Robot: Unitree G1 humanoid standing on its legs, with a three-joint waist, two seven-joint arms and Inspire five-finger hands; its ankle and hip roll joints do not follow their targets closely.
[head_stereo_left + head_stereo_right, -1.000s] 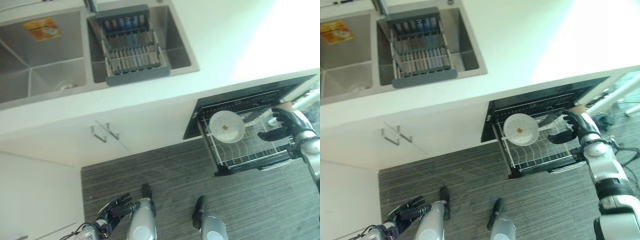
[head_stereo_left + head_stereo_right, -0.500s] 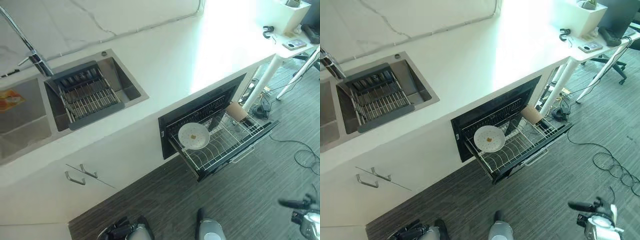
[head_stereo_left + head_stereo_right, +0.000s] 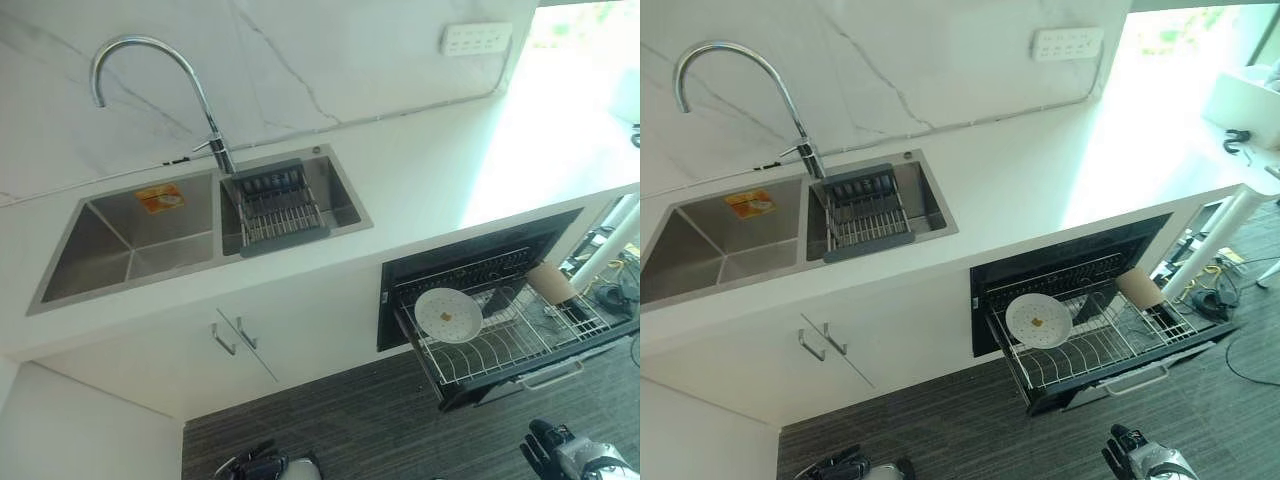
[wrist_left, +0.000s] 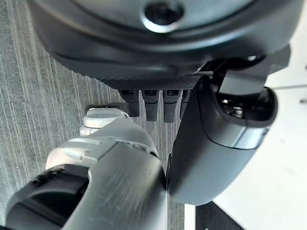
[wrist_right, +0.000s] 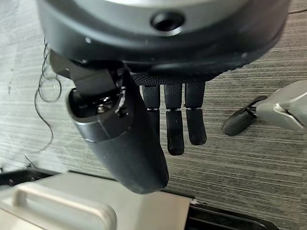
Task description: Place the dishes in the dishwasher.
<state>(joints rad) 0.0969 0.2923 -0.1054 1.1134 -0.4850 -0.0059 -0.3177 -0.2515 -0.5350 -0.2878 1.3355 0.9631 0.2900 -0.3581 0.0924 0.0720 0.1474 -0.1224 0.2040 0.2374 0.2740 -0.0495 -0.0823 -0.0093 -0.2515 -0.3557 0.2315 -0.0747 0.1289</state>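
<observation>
Dishwasher (image 3: 480, 265) stands open under the counter (image 3: 430, 180), its rack (image 3: 510, 340) pulled out over the floor. You see a white plate (image 3: 448, 313) standing in the rack's left part and a brown cup (image 3: 551, 283) lying tilted at its far right. Both your hands hang low, empty, fingers straight and relaxed: right hand (image 5: 175, 120), left hand (image 4: 153, 103)
</observation>
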